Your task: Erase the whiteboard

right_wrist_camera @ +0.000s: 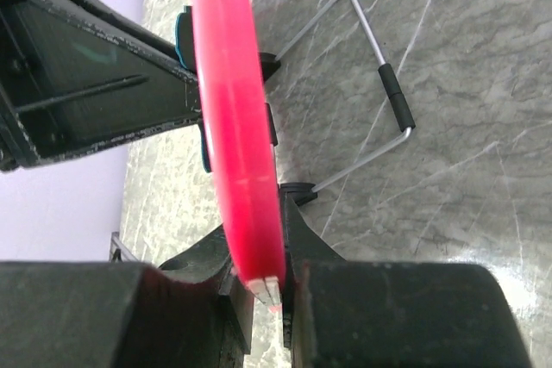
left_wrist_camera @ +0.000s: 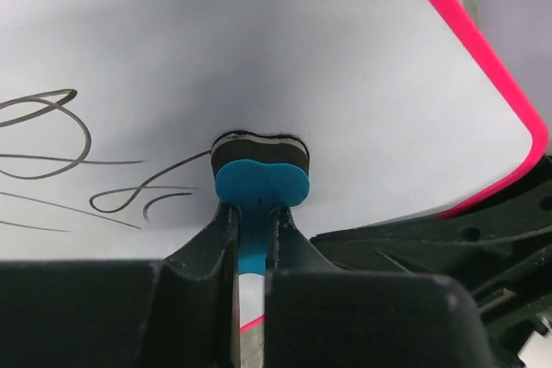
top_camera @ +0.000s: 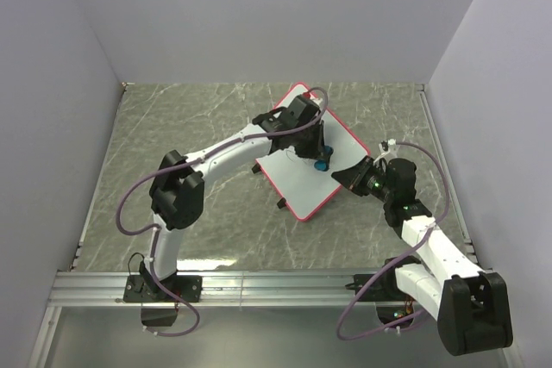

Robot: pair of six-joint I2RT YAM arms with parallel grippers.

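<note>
Pale grey walls close in three sides of a table (top_camera: pixel 190 127) whose top looks like grey-green marble with thin white veins. A metal rail (top_camera: pixel 259 280) runs along its near edge. On this top, a little right of the centre, sits the whiteboard (top_camera: pixel 297 178), turned diagonally. It is a flat white rectangle with a thin red-pink rim (left_wrist_camera: pixel 483 66) and rounded corners, and its surface is smooth. Black looping scribbles (left_wrist_camera: pixel 86 161) cross its left part in the left wrist view.

The left gripper (left_wrist_camera: pixel 253 221) is closed tightly on the stem of a small blue eraser (left_wrist_camera: pixel 260 183). The eraser's rounded plastic body has a dark felt layer, and this layer is pressed flat to the white surface, just right of the scribbles. The right gripper (right_wrist_camera: pixel 263 277) is clamped on the board's rim at the edge nearest to the right arm. Behind the board, in the right wrist view, a bent wire stand (right_wrist_camera: pixel 397 99) with a black sleeve sticks out over the marble.
</note>
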